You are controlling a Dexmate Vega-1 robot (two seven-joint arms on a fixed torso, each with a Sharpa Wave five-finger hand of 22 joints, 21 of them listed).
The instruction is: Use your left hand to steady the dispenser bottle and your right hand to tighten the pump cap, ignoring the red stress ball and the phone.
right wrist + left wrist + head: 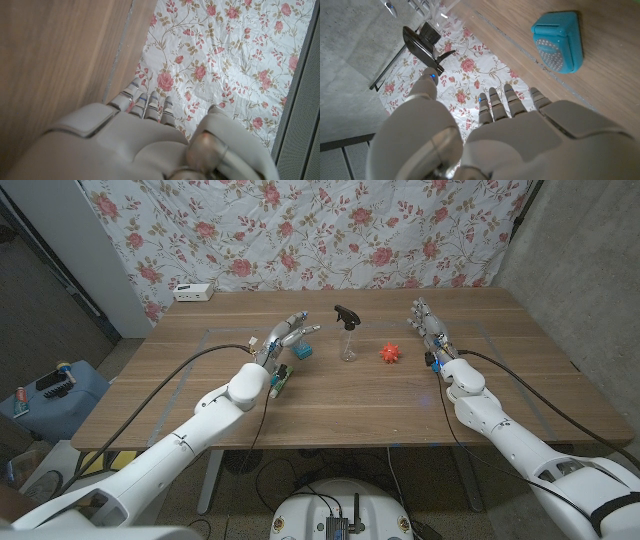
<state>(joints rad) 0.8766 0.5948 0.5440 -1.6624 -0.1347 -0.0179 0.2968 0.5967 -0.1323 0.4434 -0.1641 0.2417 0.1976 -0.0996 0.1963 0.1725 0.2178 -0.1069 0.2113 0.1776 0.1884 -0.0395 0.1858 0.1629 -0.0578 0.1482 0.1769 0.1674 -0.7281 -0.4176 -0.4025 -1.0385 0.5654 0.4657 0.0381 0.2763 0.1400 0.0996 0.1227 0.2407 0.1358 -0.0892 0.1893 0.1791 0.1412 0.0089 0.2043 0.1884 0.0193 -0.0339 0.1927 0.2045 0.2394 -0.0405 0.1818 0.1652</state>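
My left hand (283, 340) has its fingers (303, 332) spread, holding nothing; my right hand (428, 323) likewise. Between them the clear dispenser bottle (348, 343) with black pump cap (346, 314) stands upright on the tabletop (360, 405), red stress ball (390, 353) just beside.

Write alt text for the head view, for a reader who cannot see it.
A clear spray bottle with a black trigger cap stands mid-table, untouched, between the robot's open left hand and open right hand. A red spiky ball lies just right of the bottle, a small teal object beside the left hand, on a wooden table before a floral curtain.
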